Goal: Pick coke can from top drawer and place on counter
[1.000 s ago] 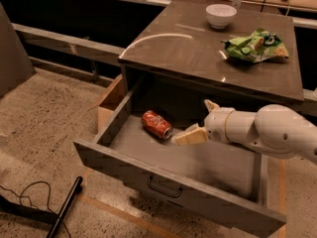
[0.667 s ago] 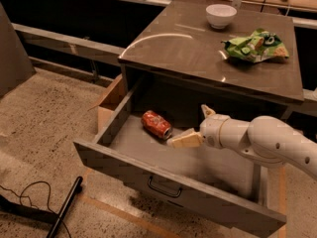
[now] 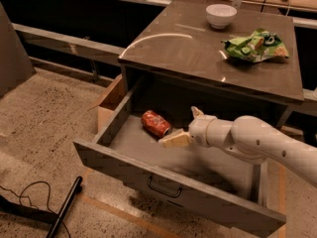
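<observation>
- The jaws are standing wide apart and holding nothing: the gripper [image 3: 185, 126] is hanging inside the open top drawer [image 3: 124, 163], one pale finger [image 3: 174, 139] pointing toward 9 o'clock and the other sticking up toward 12.
- A dark rod [image 3: 64, 213] and a thin black cable [image 3: 20, 208] are lying on the speckled floor at 7 o'clock in the view.
- The top drawer is standing pulled far out, its thin dark handle [image 3: 164, 188] hanging at the middle of the front panel.
- The white arm [image 3: 262, 143] is reaching in from 3 o'clock over the drawer's right side.
- The coke can [image 3: 155, 123] is lying on its side on the drawer floor, at 10 o'clock from the gripper, just beside the lower fingertip; contact cannot be told.
- A cardboard box [image 3: 110, 103] is sitting on the floor against the drawer's left wall.
- The counter [image 3: 188, 48] is carrying a green snack bag [image 3: 255, 45] at 2 o'clock and, farther back, a white bowl [image 3: 221, 15] at 1 o'clock.
</observation>
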{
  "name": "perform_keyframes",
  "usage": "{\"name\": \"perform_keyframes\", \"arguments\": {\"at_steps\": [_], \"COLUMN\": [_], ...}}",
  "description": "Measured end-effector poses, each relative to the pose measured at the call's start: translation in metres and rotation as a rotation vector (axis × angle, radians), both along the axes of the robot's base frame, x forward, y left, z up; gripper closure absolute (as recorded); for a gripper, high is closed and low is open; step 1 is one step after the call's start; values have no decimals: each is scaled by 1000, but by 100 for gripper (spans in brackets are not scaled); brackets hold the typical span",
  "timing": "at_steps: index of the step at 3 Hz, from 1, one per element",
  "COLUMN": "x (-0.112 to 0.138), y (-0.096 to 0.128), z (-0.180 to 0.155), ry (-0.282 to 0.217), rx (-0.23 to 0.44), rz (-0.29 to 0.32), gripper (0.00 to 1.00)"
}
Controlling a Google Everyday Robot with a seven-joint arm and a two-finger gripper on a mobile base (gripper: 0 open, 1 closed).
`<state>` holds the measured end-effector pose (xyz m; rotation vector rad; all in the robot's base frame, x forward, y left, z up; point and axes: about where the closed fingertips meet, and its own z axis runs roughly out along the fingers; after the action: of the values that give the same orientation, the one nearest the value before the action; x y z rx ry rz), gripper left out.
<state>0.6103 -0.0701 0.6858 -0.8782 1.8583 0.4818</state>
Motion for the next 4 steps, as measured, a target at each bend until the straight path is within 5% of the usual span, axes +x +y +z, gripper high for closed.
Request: {"name": "perform_keyframes", "arguments": {"at_steps": [3, 4], "x": [24, 27], "y": [32, 39], "z": [-53, -67], "ry": [54, 75], "rx": [-42, -58], "rz": [13, -4], "gripper": [0, 18]}}
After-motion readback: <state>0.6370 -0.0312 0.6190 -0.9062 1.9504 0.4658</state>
